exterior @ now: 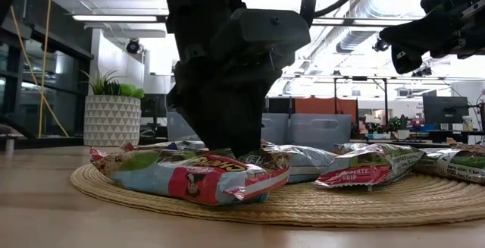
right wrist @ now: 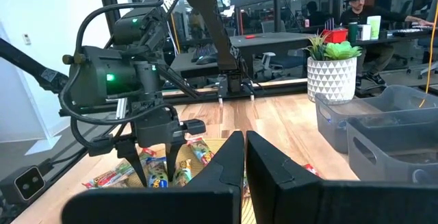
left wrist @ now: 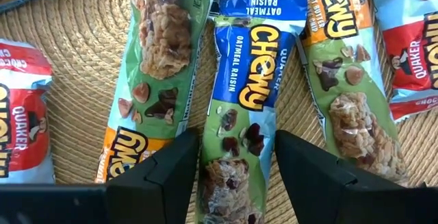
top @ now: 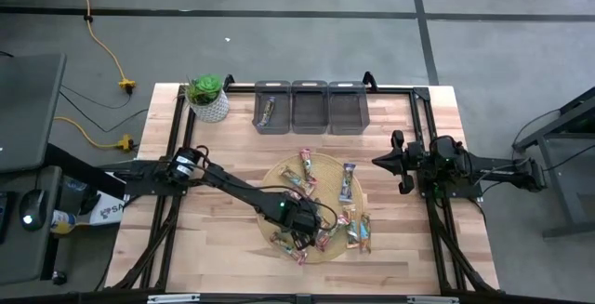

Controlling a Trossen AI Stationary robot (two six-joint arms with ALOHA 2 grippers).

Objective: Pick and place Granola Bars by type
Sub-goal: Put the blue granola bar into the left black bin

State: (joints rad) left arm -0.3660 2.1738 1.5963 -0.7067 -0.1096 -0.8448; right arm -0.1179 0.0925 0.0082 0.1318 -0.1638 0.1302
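Note:
Several granola bars in shiny wrappers lie scattered on a round woven mat [top: 316, 206] in the middle of the table. My left gripper [left wrist: 237, 138] points down over the mat's near part, open. Its two fingers stand on either side of a blue Oatmeal Raisin bar [left wrist: 254, 80] that lies flat on the mat. Green-wrapped bars [left wrist: 154, 59] [left wrist: 349, 94] lie close on both sides of it. In the low view the gripper [exterior: 227, 153] reaches down among the bars. My right gripper [right wrist: 243, 162] waits shut and level at the table's right side [top: 383, 162]. My left gripper comes from above, pointing steeply down, with one finger [left wrist: 174, 166] along each long side of the blue bar's end [left wrist: 233, 176]. Whether the fingers touch the bar I cannot tell. The bar lies flat on the mat.
Three grey bins [top: 310, 107] stand in a row at the far edge; the left one [top: 272, 107] has a bar in it. A potted plant [top: 208, 98] stands at the far left. Bare wood lies left and right of the mat.

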